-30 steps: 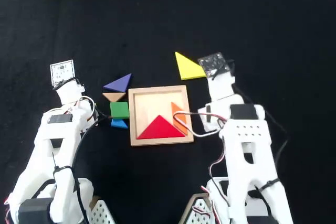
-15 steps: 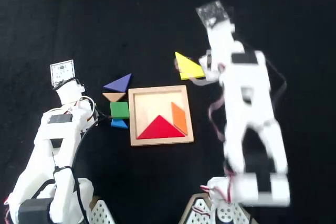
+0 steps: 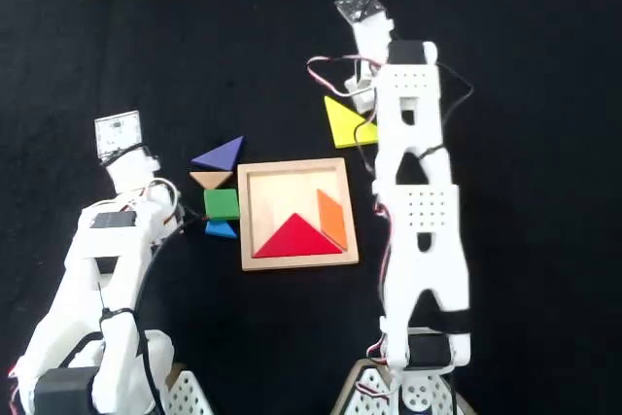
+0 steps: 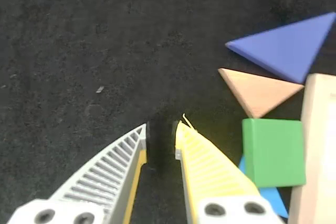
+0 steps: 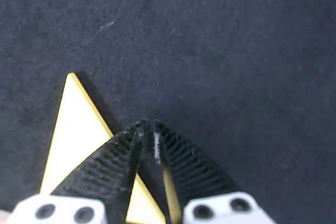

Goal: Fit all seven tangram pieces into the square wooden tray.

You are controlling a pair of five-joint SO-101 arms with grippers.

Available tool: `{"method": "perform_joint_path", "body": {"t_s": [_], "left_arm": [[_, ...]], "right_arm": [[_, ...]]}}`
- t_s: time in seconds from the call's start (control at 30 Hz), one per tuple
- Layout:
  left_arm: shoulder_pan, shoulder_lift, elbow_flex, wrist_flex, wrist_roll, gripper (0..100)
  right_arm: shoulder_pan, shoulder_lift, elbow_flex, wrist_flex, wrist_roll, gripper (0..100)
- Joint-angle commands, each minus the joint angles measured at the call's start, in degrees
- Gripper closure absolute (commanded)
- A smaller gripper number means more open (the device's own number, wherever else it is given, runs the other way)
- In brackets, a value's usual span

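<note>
Your right arm: swung out from beside the tray (image 3: 245,211), now stretched past its far right corner. Right pincer (image 5: 148,127): tips together, empty, hanging over the yellow triangle (image 3: 345,125), which lies on the surface (image 3: 544,143) just beyond that corner. Left pincer (image 4: 161,127): unmoved left of the tray, tips slightly apart. Reading: yellow looks like your next pick; five pieces wait outside.

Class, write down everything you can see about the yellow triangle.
The yellow triangle is a flat, plain, large piece, seemingly painted wood. It lies on the black cloth outside the wooden tray, beyond its far right corner and apart from it. The right gripper, shut, hangs over one edge; contact cannot be told.
</note>
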Motion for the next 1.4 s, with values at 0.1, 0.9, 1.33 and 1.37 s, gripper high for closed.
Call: {"method": "perform_joint_path", "body": {"t_s": [0.1, 0.9, 1.33, 1.37], "left_arm": [[2.07, -0.88, -0.92, -0.97, -2.46, 90], [2.07, -0.97, -1.01, -0.97, -2.64, 90], [2.07, -1.23, -1.01, -0.97, -2.99, 90], [1.8, -1.32, -1.1, -0.97, -2.99, 90]], "right_arm": [[0.18, 9.36, -13.32, 3.34, 9.14, 98.7], [-24.7, 0.84, -13.41, 17.49, 20.48, 98.8], [-21.01, -34.33, 9.36, 17.67, 2.55, 98.8], [-20.66, -39.16, 15.34, 17.58, 2.11, 98.8]]}}
